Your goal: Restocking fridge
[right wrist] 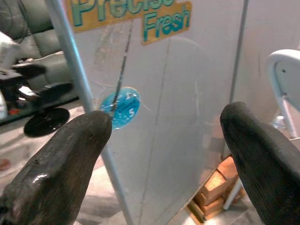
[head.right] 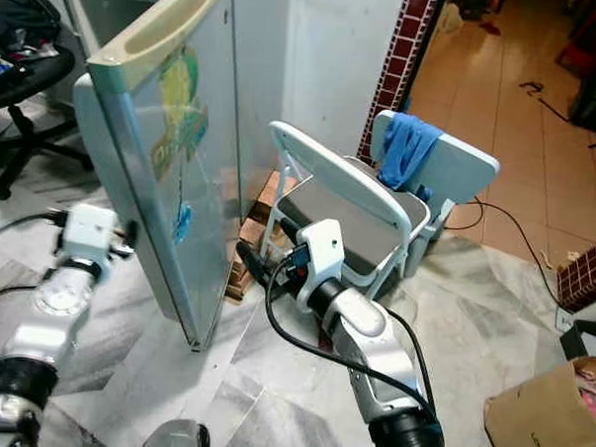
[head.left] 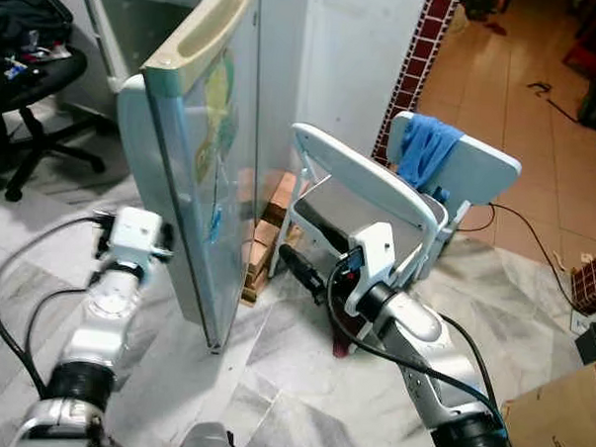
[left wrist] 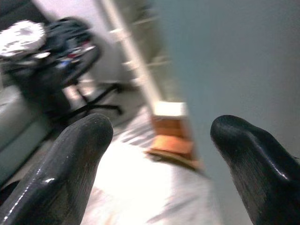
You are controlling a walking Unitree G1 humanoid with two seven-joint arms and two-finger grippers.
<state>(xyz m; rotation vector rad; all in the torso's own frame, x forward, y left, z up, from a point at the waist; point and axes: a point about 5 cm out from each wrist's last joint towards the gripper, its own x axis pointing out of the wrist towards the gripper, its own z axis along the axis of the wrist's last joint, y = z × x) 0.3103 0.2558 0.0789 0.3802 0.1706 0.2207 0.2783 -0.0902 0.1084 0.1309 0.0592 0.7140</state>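
Left eye view: we stand on a marble floor point(head.left: 300, 402) facing the open fridge door point(head.left: 196, 179), which swings out toward us edge-on, its recessed handle channel running along the top edge. Our left gripper point(left wrist: 154, 154) sits on the inner side of the door, near its free edge, fingers spread and empty. Our right gripper point(right wrist: 164, 154) hovers on the outer, stickered face, near the blue round sticker point(right wrist: 119, 107), fingers likewise parted and holding nothing. Just beside the door's outer face stands a white folding chair point(head.left: 368, 207), with a second chair point(head.left: 469, 162) behind it draped with a blue cloth point(head.left: 427, 150). Stacked bricks point(head.left: 262, 247) lie on the floor between door and chair.

Handling, as we judge it: the door is a stiff, fairly heavy panel turning on its hinge; its glossy face looks slippery, so we would push flat against it or hook the free vertical edge rather than pinch the surface. The top channel looks like the intended hold but sits high.

Hidden or unclear: the fridge interior and its shelves lie behind the door; we see no goods to restock. The left wrist view is blurred, showing an office chair point(head.left: 32, 83) with dark clutter only vaguely. A cardboard box point(head.left: 557, 418) is cut off at the frame's corner.
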